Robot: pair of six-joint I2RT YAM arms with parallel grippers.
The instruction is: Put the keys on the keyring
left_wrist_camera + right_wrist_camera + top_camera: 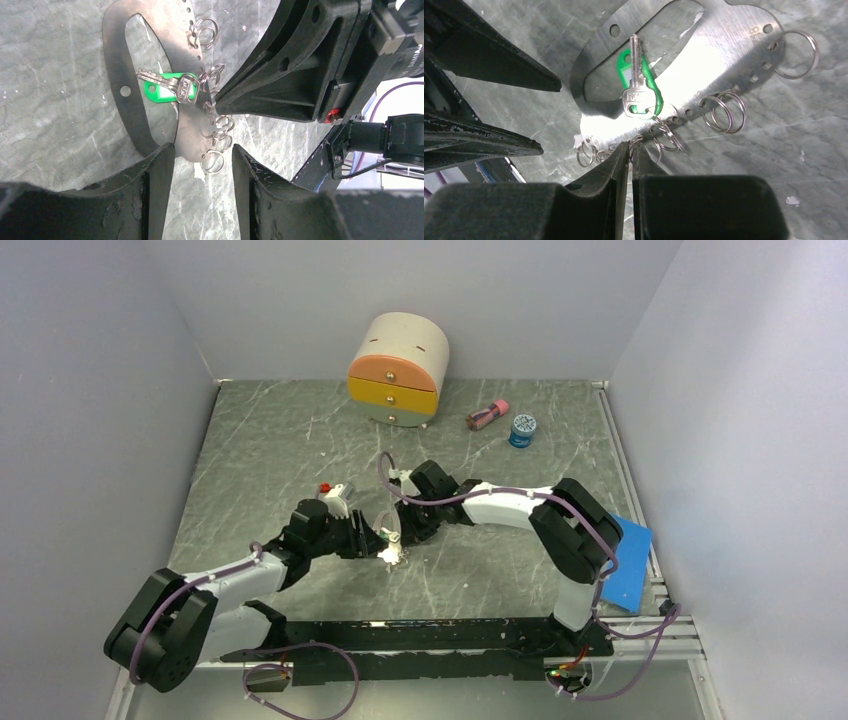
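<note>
Keys [635,80] here means one silvery key with a green tag [647,85], lying flat on a metal plate [724,45] on the table [270,450]. Its blade points away from the row of rings [723,112] along the plate's edge. From above, its green tag shows between the grippers. The right gripper [630,147] is almost closed on a ring [636,140] at that edge. The left gripper [202,150] stands half open around the plate's end, holding nothing.
</note>
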